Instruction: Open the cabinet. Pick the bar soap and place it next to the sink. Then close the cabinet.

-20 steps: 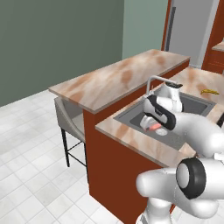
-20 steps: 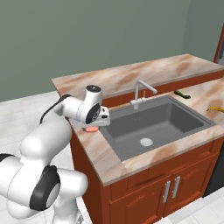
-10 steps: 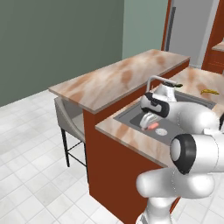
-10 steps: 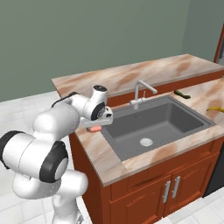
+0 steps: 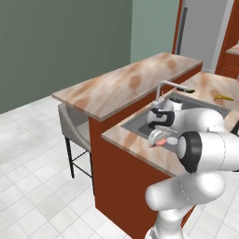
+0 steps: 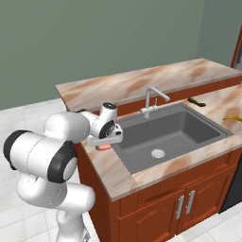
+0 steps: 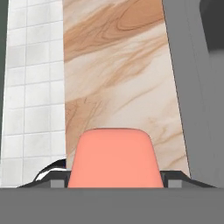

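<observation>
The salmon-pink bar soap point(image 7: 114, 157) sits between my gripper's point(image 7: 114, 181) fingers, which are shut on it. In the base views the gripper point(image 5: 160, 138) point(image 6: 105, 142) holds the bar soap point(image 5: 159, 140) point(image 6: 103, 146) just above the marble counter strip point(image 7: 122, 87) at the left side of the grey sink point(image 6: 175, 132) point(image 5: 138, 123). I cannot tell whether the bar touches the counter. The faucet point(image 6: 151, 99) stands behind the basin. The cabinet is beneath the sink.
A raised marble bar top point(image 6: 142, 78) runs behind the sink. A yellow banana point(image 6: 231, 117) and a dark green item point(image 6: 196, 100) lie on the counter to the right. A grey stool point(image 5: 70, 126) stands by the island's left end. White tiled floor point(image 7: 30, 87) lies past the counter edge.
The arm has folded in and its elbow has swung up. The gripper, still shut on the soap, has sunk slightly over the counter strip beside the sink.
</observation>
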Motion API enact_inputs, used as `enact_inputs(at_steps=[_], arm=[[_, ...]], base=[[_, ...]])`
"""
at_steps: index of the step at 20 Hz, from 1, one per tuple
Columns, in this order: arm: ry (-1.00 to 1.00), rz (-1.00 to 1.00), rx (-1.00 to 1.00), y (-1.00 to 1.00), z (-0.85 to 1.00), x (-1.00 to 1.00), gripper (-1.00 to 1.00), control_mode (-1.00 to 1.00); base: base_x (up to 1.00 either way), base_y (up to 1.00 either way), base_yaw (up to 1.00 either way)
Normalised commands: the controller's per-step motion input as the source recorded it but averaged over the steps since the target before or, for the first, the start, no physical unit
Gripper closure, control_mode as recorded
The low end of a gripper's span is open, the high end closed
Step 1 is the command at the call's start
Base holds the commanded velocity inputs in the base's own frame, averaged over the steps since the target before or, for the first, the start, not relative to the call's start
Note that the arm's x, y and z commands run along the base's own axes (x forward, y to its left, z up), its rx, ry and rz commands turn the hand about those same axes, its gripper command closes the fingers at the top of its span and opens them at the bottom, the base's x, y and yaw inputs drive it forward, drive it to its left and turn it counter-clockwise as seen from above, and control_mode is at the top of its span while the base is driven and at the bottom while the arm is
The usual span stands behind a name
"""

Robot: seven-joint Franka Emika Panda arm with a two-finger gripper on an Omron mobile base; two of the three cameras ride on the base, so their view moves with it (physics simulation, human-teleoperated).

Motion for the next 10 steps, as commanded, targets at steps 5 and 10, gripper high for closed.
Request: enact_inputs(at_steps=[5,10], arm=[[0.01,0.0,-0.02,0.13,-0.37,0.0,1.0,-1.0],[0.0,0.0,-0.01,0.13,-0.29,0.01,1.0,-1.0]], base=[[0.0,0.0,0.0],[0.0,0.0,0.0]])
